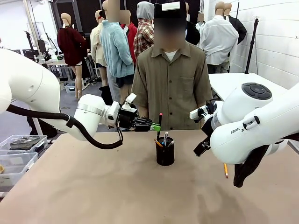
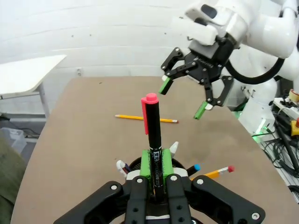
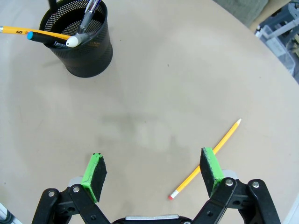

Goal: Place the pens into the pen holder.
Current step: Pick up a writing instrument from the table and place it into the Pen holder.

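Note:
The black mesh pen holder (image 1: pixel 165 153) stands mid-table with several pens in it, also seen in the right wrist view (image 3: pixel 86 49). My left gripper (image 1: pixel 155 126) is shut on a black pen with a red cap (image 2: pixel 152 126), holding it upright just above the holder (image 2: pixel 136 164); in the front view the red tip of this pen (image 1: pixel 160 118) points up. An orange-yellow pencil (image 1: pixel 225 170) lies on the table to the right of the holder. My right gripper (image 3: pixel 154 170) hangs open above the table, its right pad right over the pencil (image 3: pixel 212 151).
A person (image 1: pixel 170 79) stands at the far side of the table behind the holder. Clear plastic bins (image 1: pixel 18 156) sit off the table's left edge. In the left wrist view, the right gripper (image 2: pixel 183 99) hovers beyond the pencil (image 2: pixel 145 118).

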You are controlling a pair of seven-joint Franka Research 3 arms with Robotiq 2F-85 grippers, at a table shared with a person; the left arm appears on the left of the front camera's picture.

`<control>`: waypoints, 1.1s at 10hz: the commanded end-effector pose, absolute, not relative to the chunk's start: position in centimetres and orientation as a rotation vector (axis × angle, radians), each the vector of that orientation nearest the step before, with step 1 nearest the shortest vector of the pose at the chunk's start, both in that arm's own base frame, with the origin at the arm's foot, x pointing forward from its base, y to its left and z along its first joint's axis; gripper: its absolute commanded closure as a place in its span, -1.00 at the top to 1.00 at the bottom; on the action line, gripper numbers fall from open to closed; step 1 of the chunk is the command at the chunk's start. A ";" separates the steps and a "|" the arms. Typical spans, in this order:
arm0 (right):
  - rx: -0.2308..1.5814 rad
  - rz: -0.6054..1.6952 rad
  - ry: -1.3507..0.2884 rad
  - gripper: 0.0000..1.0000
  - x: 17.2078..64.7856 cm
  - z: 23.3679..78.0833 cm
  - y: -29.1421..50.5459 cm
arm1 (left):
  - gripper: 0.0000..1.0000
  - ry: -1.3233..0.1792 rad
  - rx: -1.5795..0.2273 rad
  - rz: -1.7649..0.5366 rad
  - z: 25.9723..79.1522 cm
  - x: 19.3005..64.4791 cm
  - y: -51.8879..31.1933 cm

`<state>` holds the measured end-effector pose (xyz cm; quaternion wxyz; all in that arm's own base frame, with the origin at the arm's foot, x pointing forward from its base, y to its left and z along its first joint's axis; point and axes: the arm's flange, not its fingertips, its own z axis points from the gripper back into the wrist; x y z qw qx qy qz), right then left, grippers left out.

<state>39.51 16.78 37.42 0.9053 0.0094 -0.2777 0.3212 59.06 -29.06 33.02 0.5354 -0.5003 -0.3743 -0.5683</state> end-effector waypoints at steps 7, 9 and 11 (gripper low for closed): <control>0.020 0.664 -0.572 1.00 39.5 37.4 16.8 | -0.26 -0.828 -1.200 -1.320 31.9 59.7 -30.3; 0.020 0.664 -0.572 1.00 39.5 37.4 16.8 | 0.53 -0.847 -1.184 -1.322 32.7 59.0 -29.2; 0.020 0.664 -0.572 1.00 39.5 37.4 16.8 | 0.53 -0.794 -1.136 -1.302 34.4 57.4 -27.7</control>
